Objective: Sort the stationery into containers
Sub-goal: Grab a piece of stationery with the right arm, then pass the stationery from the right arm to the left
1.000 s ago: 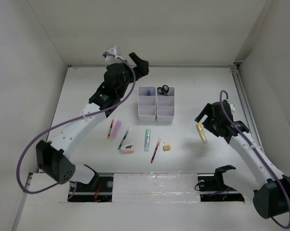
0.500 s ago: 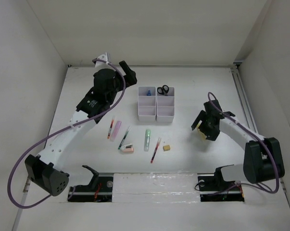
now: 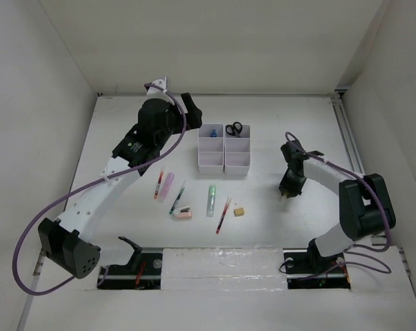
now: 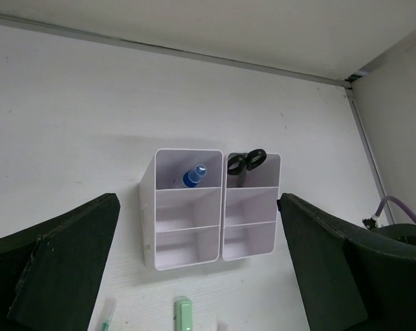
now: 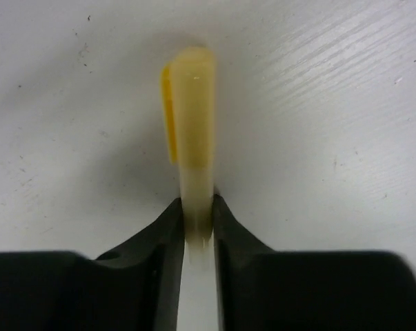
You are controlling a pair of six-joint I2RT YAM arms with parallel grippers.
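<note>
**Yellow tube pinched by one end**

The right end effector (image 5: pixel 196 207) is closed on the yellow tube (image 5: pixel 194 117). The tube appears to lie on the worktop (image 3: pixel 283 131), right of the white organiser (image 3: pixel 208 167) and well apart from it. The left end effector (image 3: pixel 189 110) hangs open, just left of the organiser. The tube looks light, stiff and smooth. Held by its end it may swivel, so a grip nearer the middle would be steadier.

The whole table (image 3: pixel 276 124) is taken in from above and behind the arm bases, looking down and towards the far wall. From the left wrist, the white organiser (image 4: pixel 148 221) is viewed obliquely from a raised, middling distance, framed by that wrist's own fingers (image 4: pixel 56 269); this organiser is shared with the top view. From the right wrist, the table surface and a yellow tube (image 5: pixel 194 124) are seen at very close range.
</note>
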